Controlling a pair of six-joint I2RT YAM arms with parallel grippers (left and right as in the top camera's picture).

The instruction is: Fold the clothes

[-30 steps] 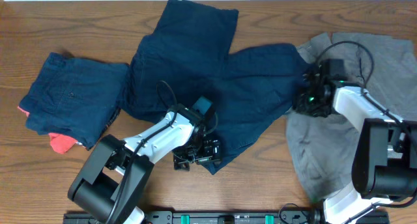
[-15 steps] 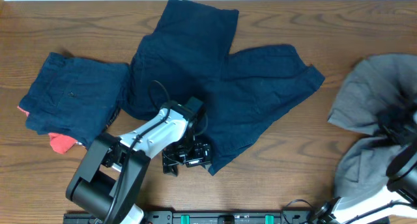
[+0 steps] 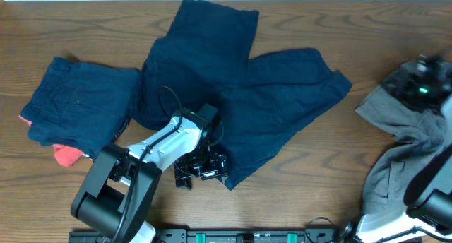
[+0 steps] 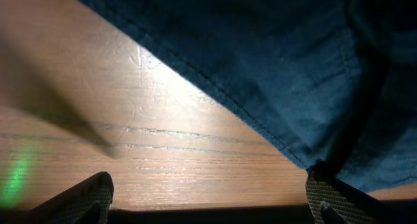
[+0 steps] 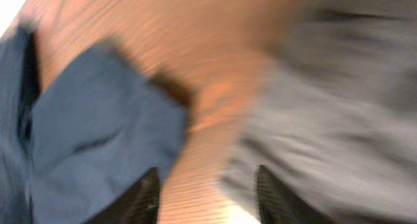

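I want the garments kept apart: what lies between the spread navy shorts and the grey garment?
Nothing but bare table. The overhead view shows a strip of wood separating the navy shorts from the grey garment; the blurred right wrist view shows that gap too.

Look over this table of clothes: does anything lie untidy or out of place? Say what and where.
Yes. A coral-red piece pokes out from under the folded navy pile at the left, and the grey garment lies crumpled at the right edge, not flat.
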